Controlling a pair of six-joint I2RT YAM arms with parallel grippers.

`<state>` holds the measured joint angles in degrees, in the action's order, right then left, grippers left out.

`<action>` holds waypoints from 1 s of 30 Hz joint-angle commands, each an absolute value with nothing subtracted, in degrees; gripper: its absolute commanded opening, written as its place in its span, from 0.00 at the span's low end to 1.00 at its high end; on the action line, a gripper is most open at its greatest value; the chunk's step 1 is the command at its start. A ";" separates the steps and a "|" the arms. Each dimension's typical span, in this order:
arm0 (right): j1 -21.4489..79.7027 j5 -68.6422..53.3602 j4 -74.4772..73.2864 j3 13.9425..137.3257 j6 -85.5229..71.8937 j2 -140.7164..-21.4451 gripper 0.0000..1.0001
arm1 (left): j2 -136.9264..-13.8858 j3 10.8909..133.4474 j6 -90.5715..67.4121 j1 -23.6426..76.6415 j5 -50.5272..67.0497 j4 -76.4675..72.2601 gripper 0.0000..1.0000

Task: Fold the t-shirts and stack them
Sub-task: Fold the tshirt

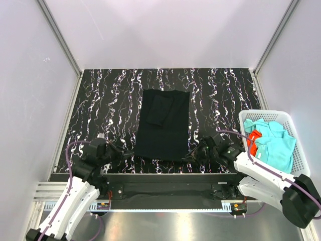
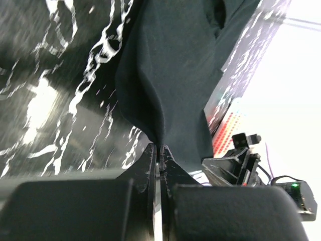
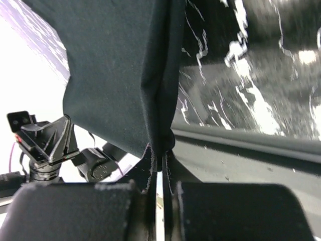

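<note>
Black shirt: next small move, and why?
Probably lift both claws slightly and carry the near hem away from the arms, folding it in half. The left claw and right claw are each shut on a near corner of the black shirt, which lies as a flat, narrow rectangle.

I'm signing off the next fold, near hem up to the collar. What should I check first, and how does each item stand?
1. Left gripper shut on black t-shirt near hem: ok.
2. Right gripper shut on the same hem: ok.
3. Both pinches near the hem's corners, level: ok.
4. Shirt's sides folded in, shape narrow: ok.
5. How many cloth layers each pinch holds: cannot tell.
6. Basket apart from the shirt: ok.
</note>
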<state>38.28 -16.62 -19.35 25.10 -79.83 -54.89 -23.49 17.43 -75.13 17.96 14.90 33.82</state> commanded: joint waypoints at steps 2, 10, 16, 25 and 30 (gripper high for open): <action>40.78 -14.06 -24.70 27.86 -81.04 -53.78 0.00 | -22.50 23.28 -71.29 18.72 16.88 39.64 0.00; 38.24 -11.86 -29.87 41.45 -72.63 -60.72 0.00 | -36.61 36.27 -63.56 19.51 13.98 37.80 0.00; 24.55 -19.14 -33.57 56.65 -60.41 -73.54 0.00 | -53.59 50.76 -58.72 19.25 11.16 30.07 0.00; 17.23 -28.46 -36.65 81.62 -52.82 -97.09 0.00 | -82.95 77.15 -53.79 13.63 15.73 27.16 0.00; 14.51 -31.19 -38.05 89.37 -52.38 -103.53 0.00 | -91.13 86.37 -53.61 10.03 18.36 27.07 0.00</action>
